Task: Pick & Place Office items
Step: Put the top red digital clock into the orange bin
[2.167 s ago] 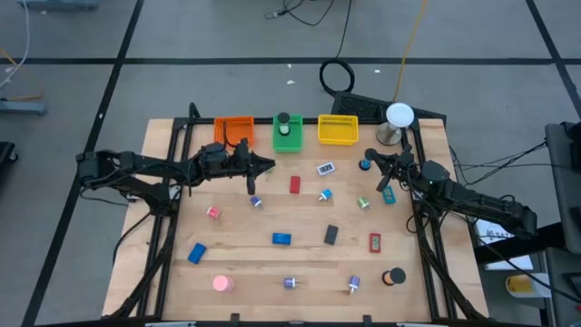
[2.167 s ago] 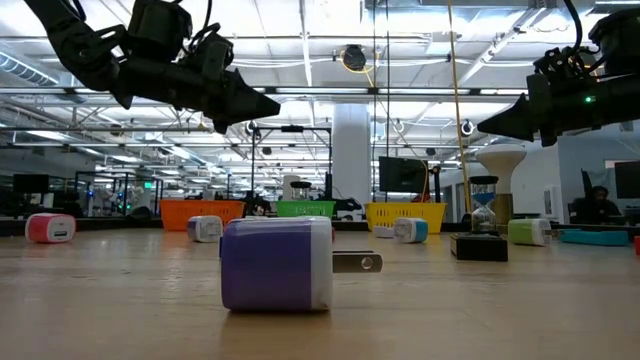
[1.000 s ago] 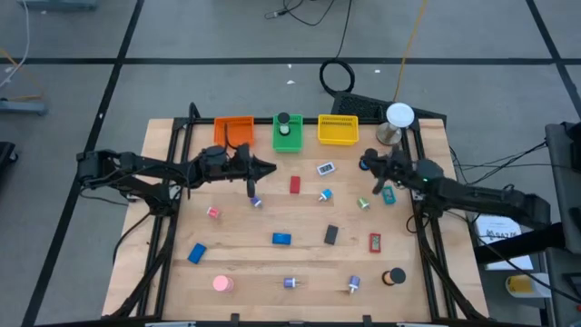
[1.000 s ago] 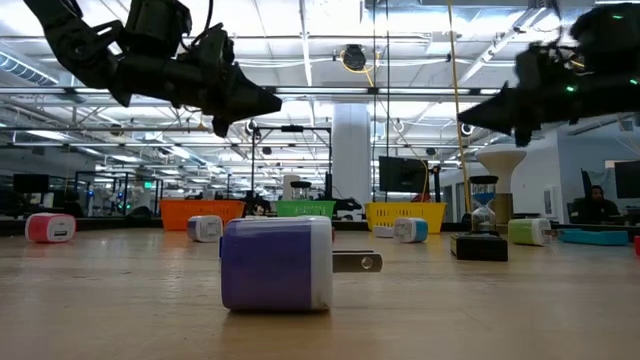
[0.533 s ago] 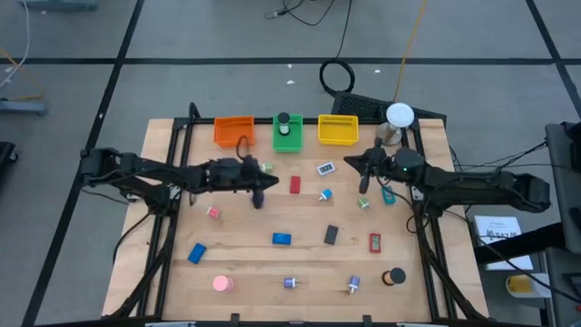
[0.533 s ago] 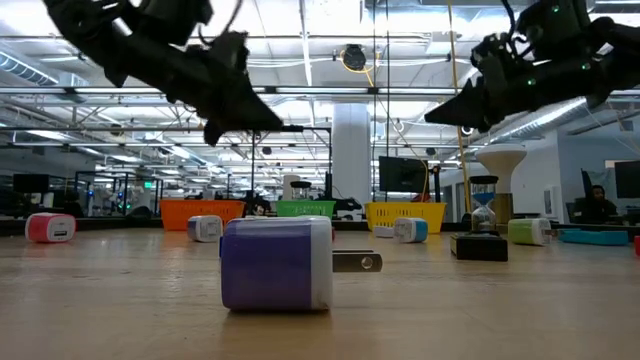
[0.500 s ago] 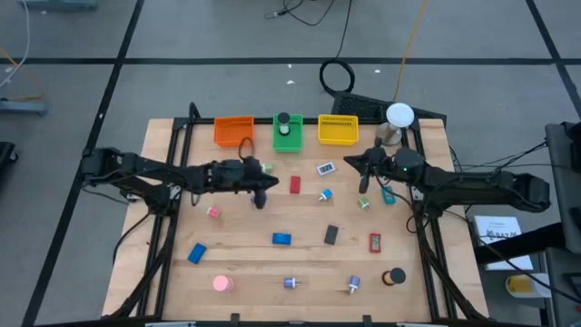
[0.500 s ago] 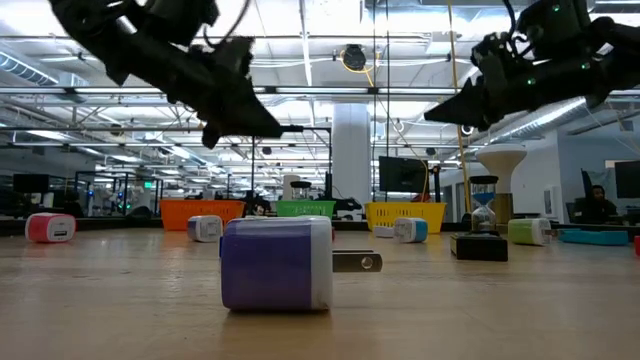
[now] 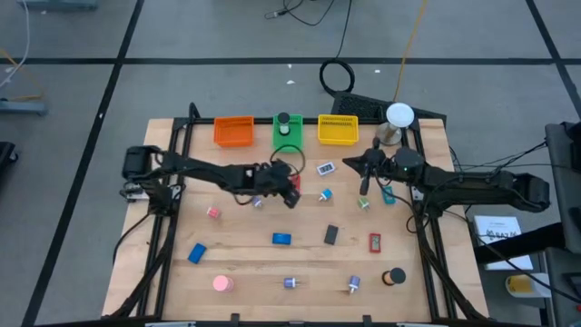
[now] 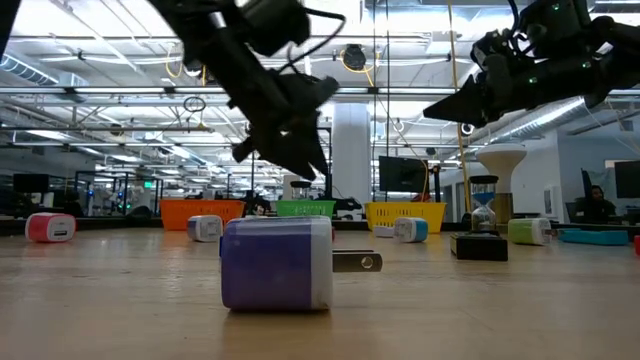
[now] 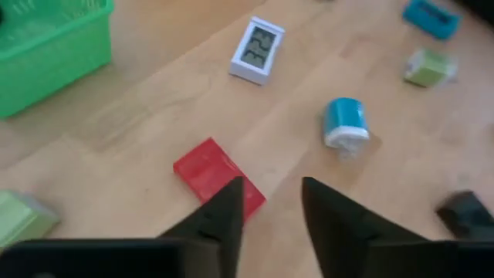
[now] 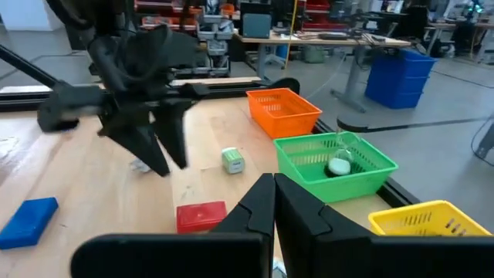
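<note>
Left end effector [image 9: 289, 193] hangs over the red block [image 11: 218, 178] mid-counter, fingers parted and empty, apparently lining up a grasp. Right end effector [image 9: 365, 184], shut and empty, waits above the counter's right side.

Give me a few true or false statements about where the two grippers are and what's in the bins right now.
1. The left gripper hangs over the red block. True.
2. The left gripper holds the red block. False: its fingers stand apart with nothing between them.
3. The right gripper is shut. True.
4. The orange bin holds a black round piece. False: that piece lies in the green bin.
5. The small digital clock lies in the yellow bin. False: it lies on the table.
</note>
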You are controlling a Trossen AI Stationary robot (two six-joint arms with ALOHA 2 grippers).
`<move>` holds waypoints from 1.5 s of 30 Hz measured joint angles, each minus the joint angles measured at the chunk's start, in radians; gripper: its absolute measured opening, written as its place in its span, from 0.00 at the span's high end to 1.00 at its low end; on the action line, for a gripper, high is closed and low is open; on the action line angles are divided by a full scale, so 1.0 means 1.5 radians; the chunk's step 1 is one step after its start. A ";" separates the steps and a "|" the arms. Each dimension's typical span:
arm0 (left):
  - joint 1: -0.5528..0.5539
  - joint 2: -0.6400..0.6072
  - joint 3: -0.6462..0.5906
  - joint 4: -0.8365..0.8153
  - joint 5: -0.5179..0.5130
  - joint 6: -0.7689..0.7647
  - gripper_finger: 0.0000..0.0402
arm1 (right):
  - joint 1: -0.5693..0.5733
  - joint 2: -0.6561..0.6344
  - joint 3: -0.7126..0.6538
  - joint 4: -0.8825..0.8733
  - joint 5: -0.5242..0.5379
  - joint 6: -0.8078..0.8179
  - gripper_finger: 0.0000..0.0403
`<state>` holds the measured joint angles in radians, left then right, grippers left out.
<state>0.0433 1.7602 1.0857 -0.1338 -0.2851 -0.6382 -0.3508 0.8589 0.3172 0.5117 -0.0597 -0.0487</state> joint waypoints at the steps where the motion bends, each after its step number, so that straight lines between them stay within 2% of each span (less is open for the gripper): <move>1: 0.000 0.012 0.021 -0.030 -0.008 -0.001 0.61 | 0.000 0.000 0.000 0.000 -0.001 0.000 1.00; 5: 0.000 0.073 0.096 -0.093 -0.026 -0.018 0.44 | 0.000 0.000 0.000 -0.006 0.001 0.006 1.00; 8: 0.000 0.117 0.133 -0.100 -0.026 -0.021 0.34 | 0.002 0.000 0.000 -0.006 0.001 0.006 1.00; 11: 0.004 0.151 0.161 -0.132 -0.031 -0.054 0.27 | 0.007 0.000 0.000 -0.004 0.002 0.006 1.00; 14: 0.009 0.166 0.170 -0.164 -0.055 -0.081 0.25 | 0.013 0.000 0.000 0.001 0.003 0.003 1.00; 18: 0.010 0.167 0.171 -0.174 -0.073 -0.098 0.26 | 0.018 0.000 0.000 0.010 0.003 0.001 1.00; 25: 0.009 0.174 0.165 -0.163 -0.056 -0.121 0.30 | 0.018 0.000 0.000 0.020 0.004 0.001 1.00; 34: 0.009 0.197 0.165 -0.162 -0.069 -0.129 0.31 | 0.028 0.000 0.001 0.028 0.003 -0.003 1.00; 38: 0.009 0.196 0.165 -0.200 -0.067 -0.107 0.38 | 0.035 0.000 0.001 0.031 0.004 -0.012 1.00; 45: 0.009 0.195 0.165 -0.285 -0.048 -0.035 0.58 | 0.036 0.000 0.001 0.032 0.004 -0.013 1.00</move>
<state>0.0566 2.0521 1.3338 -0.5607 -0.3571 -0.6901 -0.2970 0.8589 0.3186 0.5592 -0.0540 -0.0689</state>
